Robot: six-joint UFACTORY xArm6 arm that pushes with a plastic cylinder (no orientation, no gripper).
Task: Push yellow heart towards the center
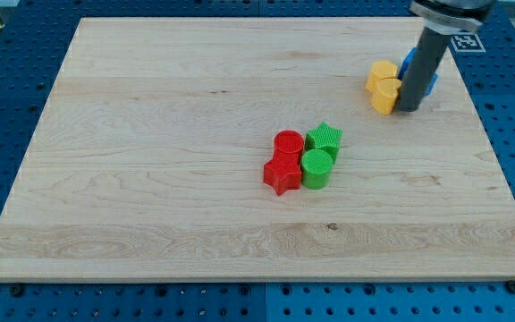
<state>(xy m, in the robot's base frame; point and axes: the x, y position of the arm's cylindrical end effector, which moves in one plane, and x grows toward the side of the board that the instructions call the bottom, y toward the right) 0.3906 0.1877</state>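
The yellow heart-shaped block (384,95) is being touched by my tip (408,109) up at the wooden board's (150,134) top right. No claw is being carried, just a dark rod. Red and green blocks are being left mid-board.

Work surface and the blocks resting on it

The surface (150,179) is a light wooden board on a blue perforated base (7,80). Near its centre sits a tight cluster: a red cylinder (288,143) touching a red star (281,173) just nearer, with a green star (325,138) and a green cylinder (316,167) alongside on the right. At the far right, a yellow block (382,74) and a yellow heart (385,95) touch each other; a blue block (431,80) lies just right of them, mostly hidden, shape unclear.
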